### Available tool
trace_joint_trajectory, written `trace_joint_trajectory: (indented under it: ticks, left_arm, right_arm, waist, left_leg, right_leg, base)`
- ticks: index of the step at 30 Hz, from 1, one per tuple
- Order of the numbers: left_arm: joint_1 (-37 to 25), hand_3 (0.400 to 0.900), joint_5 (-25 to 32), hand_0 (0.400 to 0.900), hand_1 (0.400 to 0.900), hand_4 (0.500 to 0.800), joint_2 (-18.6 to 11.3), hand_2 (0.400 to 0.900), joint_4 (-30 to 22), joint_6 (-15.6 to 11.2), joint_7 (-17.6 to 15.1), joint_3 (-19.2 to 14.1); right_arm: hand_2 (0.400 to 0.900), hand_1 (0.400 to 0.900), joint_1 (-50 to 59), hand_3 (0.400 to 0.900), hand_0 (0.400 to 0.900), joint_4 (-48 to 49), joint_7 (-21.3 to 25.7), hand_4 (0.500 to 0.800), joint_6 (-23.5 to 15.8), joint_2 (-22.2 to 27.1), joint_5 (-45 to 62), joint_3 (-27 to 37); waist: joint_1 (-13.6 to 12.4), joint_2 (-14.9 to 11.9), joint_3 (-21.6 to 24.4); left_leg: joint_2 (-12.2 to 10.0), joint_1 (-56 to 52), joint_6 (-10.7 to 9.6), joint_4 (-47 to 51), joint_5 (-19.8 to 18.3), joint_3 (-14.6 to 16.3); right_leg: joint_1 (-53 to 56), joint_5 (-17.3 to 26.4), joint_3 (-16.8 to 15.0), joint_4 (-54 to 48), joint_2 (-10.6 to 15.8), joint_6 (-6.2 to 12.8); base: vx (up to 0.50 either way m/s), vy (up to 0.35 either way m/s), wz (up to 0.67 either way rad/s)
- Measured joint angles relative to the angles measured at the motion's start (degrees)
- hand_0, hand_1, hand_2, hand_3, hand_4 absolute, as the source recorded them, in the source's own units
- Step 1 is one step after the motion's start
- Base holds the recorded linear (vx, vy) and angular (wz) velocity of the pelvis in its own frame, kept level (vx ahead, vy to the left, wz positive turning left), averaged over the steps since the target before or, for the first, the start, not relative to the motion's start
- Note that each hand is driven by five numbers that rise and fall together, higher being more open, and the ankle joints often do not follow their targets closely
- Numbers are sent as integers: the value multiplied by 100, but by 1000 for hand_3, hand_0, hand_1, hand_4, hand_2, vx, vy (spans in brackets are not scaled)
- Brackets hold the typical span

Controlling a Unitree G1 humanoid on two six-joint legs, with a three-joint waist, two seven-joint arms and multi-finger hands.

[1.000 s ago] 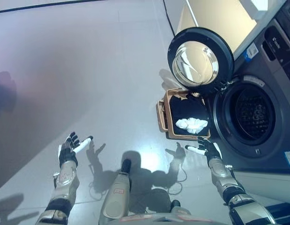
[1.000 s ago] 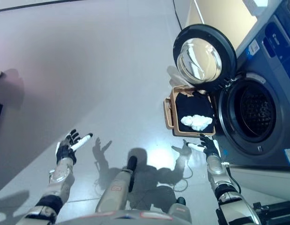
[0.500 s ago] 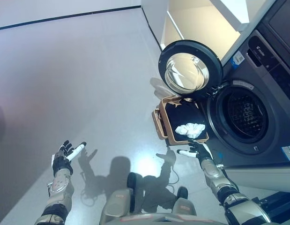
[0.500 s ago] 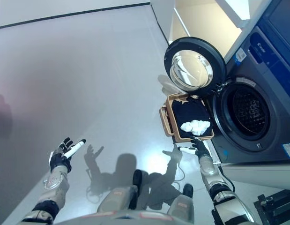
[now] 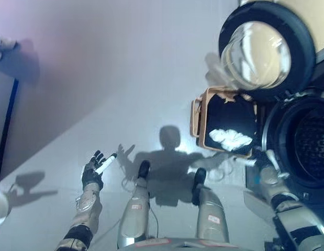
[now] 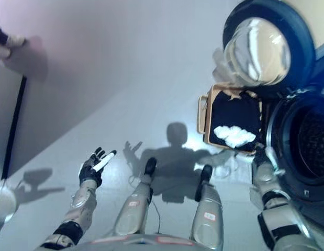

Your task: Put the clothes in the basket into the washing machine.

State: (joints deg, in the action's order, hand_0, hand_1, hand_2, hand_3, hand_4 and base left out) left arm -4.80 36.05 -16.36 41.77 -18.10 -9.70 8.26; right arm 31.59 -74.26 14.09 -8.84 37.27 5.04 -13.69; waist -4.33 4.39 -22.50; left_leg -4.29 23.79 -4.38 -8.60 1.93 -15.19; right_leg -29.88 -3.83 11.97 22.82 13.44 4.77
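Right hand (image 6: 262,161), at about four o'clock in the view, sits just below the lower right corner of the basket (image 5: 202,117); its fingers are blurred, so whether they are spread or curled cannot be told, and it appears to hold nothing. Left hand (image 5: 93,170), at about seven o'clock, is raised over the bare floor (image 5: 99,78) with its fingers spread and relaxed, one white, black-tipped finger pointing up and to the right; it is well apart from the basket. Basket: a tan, rectangular container standing on the floor at about three o'clock, directly in front of the washing machine (image 5: 319,185). Inside it lies a dark garment (image 5: 227,112) covering the bottom, with a crumpled white garment (image 5: 231,139) on top near the lower edge, the part closest to the right hand. Washing machine: dark body at the right edge, its drum opening (image 5: 308,144) exposed just to the right of the basket. Round door (image 5: 264,47), with a glass centre, stands swung open at about one o'clock, above the basket.
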Motion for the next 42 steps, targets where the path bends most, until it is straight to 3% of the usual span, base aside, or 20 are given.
trace_joint_trajectory:
  ticks: [3,4,7,10,15,17,21,24,28,34,41,42]
  left_arm:
    - [-72,900,-16,900,900,800,-13,900,-791,-11,10,175]
    - [-118,900,-17,900,900,800,-21,900,-1031,-89,9,219]
    - [-257,900,-21,900,900,800,-72,900,-1462,-119,-7,260]
    - [-251,900,-20,900,900,800,-229,900,-1596,-123,-81,253]
    - [-281,900,-23,900,900,800,-248,900,-1666,-117,-107,307]
    - [-267,900,-32,900,900,800,-276,900,-1893,-119,-95,322]
    - [-188,900,-237,900,900,800,-420,900,-2816,-95,-92,323]
    - [-164,900,-295,900,900,800,-493,900,-3009,-94,-62,324]
    - [26,900,-321,900,900,800,-631,900,-3261,-97,-70,325]
    - [360,900,-429,900,900,800,-955,900,-3822,-99,-143,320]
    - [392,900,-470,900,900,800,-1023,900,-3938,-104,-141,326]
    - [401,900,-470,900,900,800,-1034,900,-3939,-110,-144,325]
  right_arm:
    - [900,900,431,900,900,-159,338,800,52,301,-613,-109]
    - [900,900,483,900,900,-168,452,800,64,399,-805,-151]
    - [900,900,513,900,900,-200,568,800,144,617,-1387,-262]
    - [900,900,518,900,900,-207,573,800,174,653,-1599,-286]
    - [900,900,614,900,900,-205,566,800,199,769,-1649,-287]
    - [900,900,733,900,900,-183,556,800,165,948,-1650,-314]
    - [900,900,888,900,900,-164,561,800,161,1362,-1703,-321]
    - [900,900,823,900,900,-191,555,800,159,1396,-1760,-413]
    - [900,900,814,900,900,-176,592,800,166,1426,-1763,-419]
    - [900,900,741,900,900,-123,715,800,169,1475,-1758,-477]
    - [900,900,778,900,900,-127,882,800,190,1483,-1747,-527]
    - [702,702,784,702,702,-126,900,681,211,1483,-1749,-529]
  waist:
    - [-103,73,-157]
    - [-104,127,-201]
    - [-171,271,-267]
    - [-262,298,-278]
    - [-268,351,-405]
    - [-300,345,-490]
    - [-316,373,-736]
    - [-331,371,-740]
    - [-327,373,-740]
    - [-353,382,-753]
    - [-355,398,-765]
    - [-358,398,-765]
  left_leg:
    - [143,167,-92,-17,-7,-21]
    - [193,246,-213,-9,62,-21]
    - [321,456,-331,-20,154,6]
    - [428,695,-323,-138,152,70]
    - [571,1019,-270,-642,-59,136]
    - [633,1250,-243,-991,-227,184]
    - [758,1882,-199,-1979,-631,270]
    - [815,2220,-151,-2655,-937,277]
    - [856,2717,-118,-3283,-1184,352]
    - [983,3532,-93,-4247,-1472,457]
    - [1095,3903,-28,-4750,-1603,543]
    - [1113,3902,-27,-4753,-1604,544]
  right_leg:
    - [-265,-83,-65,187,173,14]
    - [-336,-88,-68,227,231,24]
    - [-499,-84,-67,271,403,55]
    - [-727,-53,-137,329,480,121]
    - [-904,-50,-406,438,493,129]
    - [-1106,-75,-546,635,506,163]
    - [-1621,-243,-712,1239,595,252]
    - [-1842,-496,-828,1625,592,178]
    - [-2277,-639,-984,2037,594,242]
    - [-3045,-755,-1276,2742,609,318]
    - [-3390,-796,-1475,3089,686,376]
    - [-3389,-797,-1481,3089,693,377]
  base:
    - [-45,48,9]
    - [-40,14,15]
    - [-35,8,12]
    - [-8,10,-12]
    - [-22,4,-5]
    - [-59,16,-8]
    - [10,15,-1]
    - [26,3,-1]
    - [-8,18,-3]
    - [-7,11,-2]
    - [13,-3,-2]
    - [0,0,0]
